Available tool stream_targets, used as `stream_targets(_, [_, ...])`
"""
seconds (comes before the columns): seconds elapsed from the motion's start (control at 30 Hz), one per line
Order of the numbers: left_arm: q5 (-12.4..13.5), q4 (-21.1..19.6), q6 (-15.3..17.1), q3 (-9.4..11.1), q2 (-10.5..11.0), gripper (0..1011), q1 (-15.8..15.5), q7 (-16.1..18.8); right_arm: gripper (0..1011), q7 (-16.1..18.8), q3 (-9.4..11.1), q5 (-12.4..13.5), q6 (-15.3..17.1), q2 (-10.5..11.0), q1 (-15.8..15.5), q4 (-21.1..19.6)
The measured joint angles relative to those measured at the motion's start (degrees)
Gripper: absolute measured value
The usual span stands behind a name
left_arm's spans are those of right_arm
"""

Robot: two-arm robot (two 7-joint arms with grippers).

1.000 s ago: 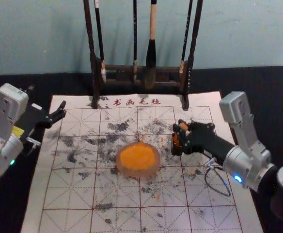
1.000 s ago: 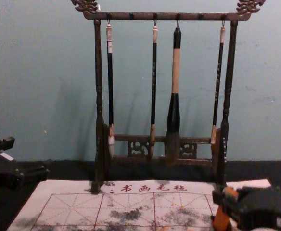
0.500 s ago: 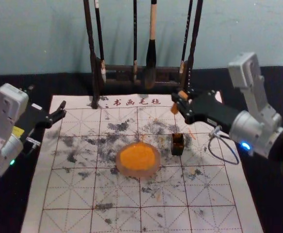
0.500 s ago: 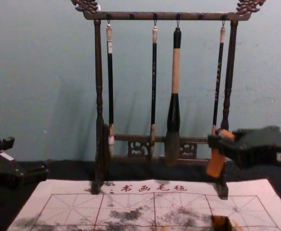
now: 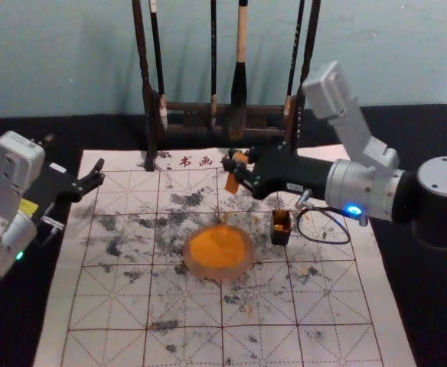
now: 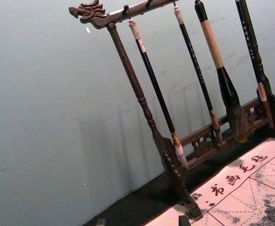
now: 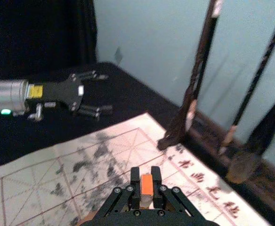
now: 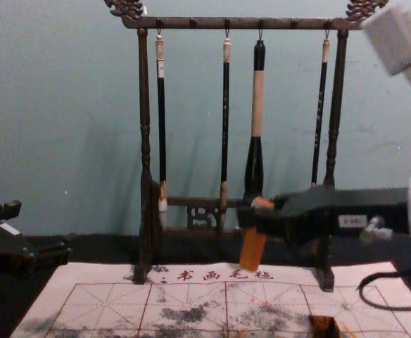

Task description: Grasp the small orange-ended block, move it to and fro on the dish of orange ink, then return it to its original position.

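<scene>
Right gripper [image 5: 239,159], above centre of the head view: closed on the orange-ended block's [image 5: 232,183] upper part, leaving its lower end free, presumably for inking in the central dish [image 5: 220,273]. Left gripper [image 5: 75,153], upper left: parked, empty, fingers wide apart.

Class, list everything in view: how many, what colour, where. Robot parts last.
Block: one, orange, held above the mat
Dish: one, pale rim, orange ink inside, on the mat
Small box: one, dark, right of the dish
Mat: one, white, red grid, dark smudges, on the table
Brushes: four, mostly dark, hanging on the stand
Stand: one, dark brown, behind the mat
Table: one, black, beneath
Wall: one, blue-grey, behind
Right gripper: one, black, gripping the block
Left gripper: one, black, open, at the mat's left
</scene>
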Motion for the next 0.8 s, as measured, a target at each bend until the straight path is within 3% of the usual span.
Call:
stream_targets(0.23, [0.0,0.0,0.0,0.0,0.0,1001,0.0,0.0,109,2.6,-4.8,-1.0,1.5,-0.5,3.5,4.4])
stream_targets(0.8, [0.0,0.0,0.0,0.0,0.0,1001,0.0,0.0,109,4.1,-9.5,-1.1,0.8,-0.7,6.3,10.0])
